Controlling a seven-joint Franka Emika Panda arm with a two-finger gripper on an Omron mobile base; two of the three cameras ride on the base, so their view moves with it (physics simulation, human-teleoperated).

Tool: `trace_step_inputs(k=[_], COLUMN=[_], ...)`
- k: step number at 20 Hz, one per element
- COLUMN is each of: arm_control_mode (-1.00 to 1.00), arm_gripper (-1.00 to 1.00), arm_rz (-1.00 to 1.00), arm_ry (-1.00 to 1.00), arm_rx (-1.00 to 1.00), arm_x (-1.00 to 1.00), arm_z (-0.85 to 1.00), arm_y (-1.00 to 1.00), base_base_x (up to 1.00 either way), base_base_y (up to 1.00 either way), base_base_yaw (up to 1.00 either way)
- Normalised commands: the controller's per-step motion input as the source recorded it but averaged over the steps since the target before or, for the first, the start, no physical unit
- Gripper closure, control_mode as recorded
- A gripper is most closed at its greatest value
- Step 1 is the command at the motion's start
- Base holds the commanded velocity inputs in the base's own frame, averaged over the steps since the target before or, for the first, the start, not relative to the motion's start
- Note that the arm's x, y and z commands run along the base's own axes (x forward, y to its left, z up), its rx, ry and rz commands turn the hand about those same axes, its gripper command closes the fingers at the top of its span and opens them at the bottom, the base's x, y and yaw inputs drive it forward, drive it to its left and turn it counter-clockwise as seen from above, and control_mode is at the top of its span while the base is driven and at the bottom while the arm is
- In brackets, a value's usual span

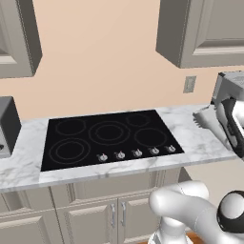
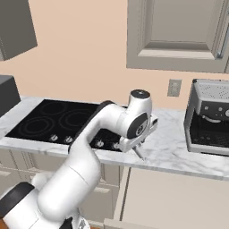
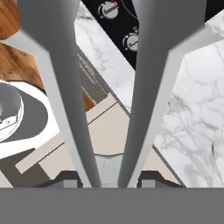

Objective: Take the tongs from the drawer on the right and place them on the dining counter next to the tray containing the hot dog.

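Note:
My gripper (image 3: 109,177) is shut on the tongs (image 3: 148,87). Their two long grey arms run up the hand view from between the dark fingertips (image 3: 70,180). From the right base view the gripper (image 2: 137,146) hangs over the marble counter's front edge, with a slim tip of the tongs (image 2: 140,153) poking down. The drawer (image 2: 179,197) stands open below it, its light beige inside (image 3: 113,131) showing under the tongs. In the left base view the hand sits at the far right with the tongs (image 1: 204,118) pointing left. The dining counter, the tray and the hot dog are out of view.
A black cooktop (image 1: 107,136) with a row of knobs sits in the marble top (image 2: 170,152). A grey coffee machine (image 2: 208,116) stands at the right, a dark appliance (image 1: 7,126) at the left. Wall cabinets (image 2: 179,31) hang above. Wood floor (image 3: 17,65) lies below.

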Motion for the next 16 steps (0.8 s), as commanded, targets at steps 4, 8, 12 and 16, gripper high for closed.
trace_step_inputs(k=[4, 8, 12, 16], arm_control_mode=[-1.00, -1.00, -1.00, -1.00], arm_gripper=[1.00, 1.00, 1.00, 1.00], arm_rz=[-0.09, -0.14, -0.15, -0.13], arm_ry=[0.06, 0.03, 0.02, 0.00], arm_rx=[-0.03, -0.06, -0.06, -0.05], arm_x=[0.37, 0.14, 0.09, 0.03], arm_z=[0.17, 0.24, 0.24, 0.33], arm_y=[0.65, 0.74, 0.77, 0.74], base_base_x=[0.00, 0.00, 0.00, 0.00], base_base_y=[0.00, 0.00, 0.00, 0.00], base_base_yaw=[0.00, 0.00, 0.00, 0.00])
